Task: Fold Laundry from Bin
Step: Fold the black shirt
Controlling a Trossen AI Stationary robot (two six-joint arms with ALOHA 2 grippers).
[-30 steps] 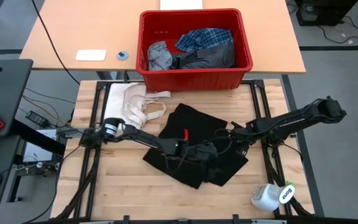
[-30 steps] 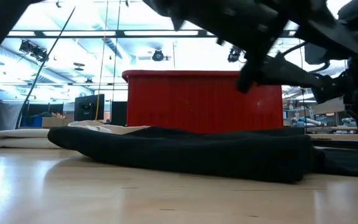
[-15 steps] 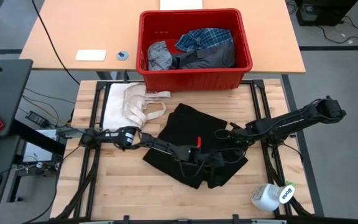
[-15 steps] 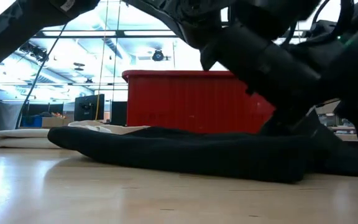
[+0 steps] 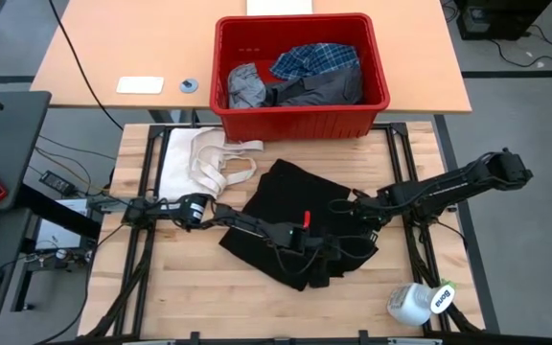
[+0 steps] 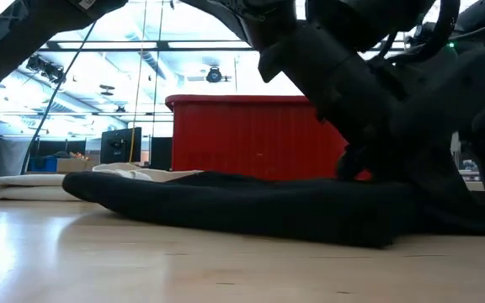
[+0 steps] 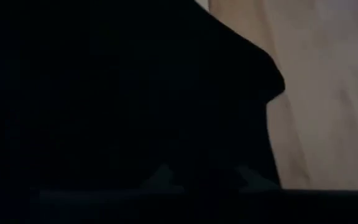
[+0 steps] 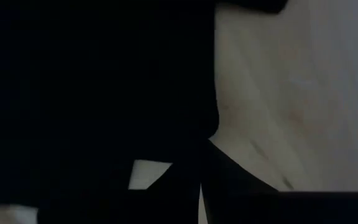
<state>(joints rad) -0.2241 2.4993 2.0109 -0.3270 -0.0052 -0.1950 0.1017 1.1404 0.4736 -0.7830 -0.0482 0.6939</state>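
Black garment (image 5: 295, 216) lies spread and rumpled mid-frame in the high view, on the wooden table (image 5: 180, 297), just below the red bin (image 5: 300, 110). Bin sits at upper centre, on the edge between the slatted table and the tan desk (image 5: 142, 38) behind it. Inside the bin: light grey garment (image 5: 244, 84) at left, blue-and-white plaid shirt (image 5: 316, 59) at top, dark grey garment (image 5: 319, 91) lower right.

Left arm comes in from the left edge of the high view, stretched low across the table; left gripper (image 5: 319, 251) is down on the lower part of the black garment, fingers together, pinching the cloth as far as the dark-on-dark lets me tell. Right arm enters from the right edge; right gripper (image 5: 362, 218) sits at the garment's right edge, fingers closed, also on the black fabric. Both wrist views are mostly filled with black cloth against pale wood, fingers hard to make out.

Low view: black garment (image 6: 251, 210) is a long low mound across the middle, red bin (image 6: 251, 139) behind it, arm bodies crowding the upper right.

Cream-white cloth with strap loops (image 5: 204, 158) lies left of the black garment, a little apart from its upper-left edge. White spray bottle (image 5: 418, 302) lies at lower right of the table, well apart from the garment. White card (image 5: 140, 84) and small round object (image 5: 189, 85) sit on the desk, upper left.
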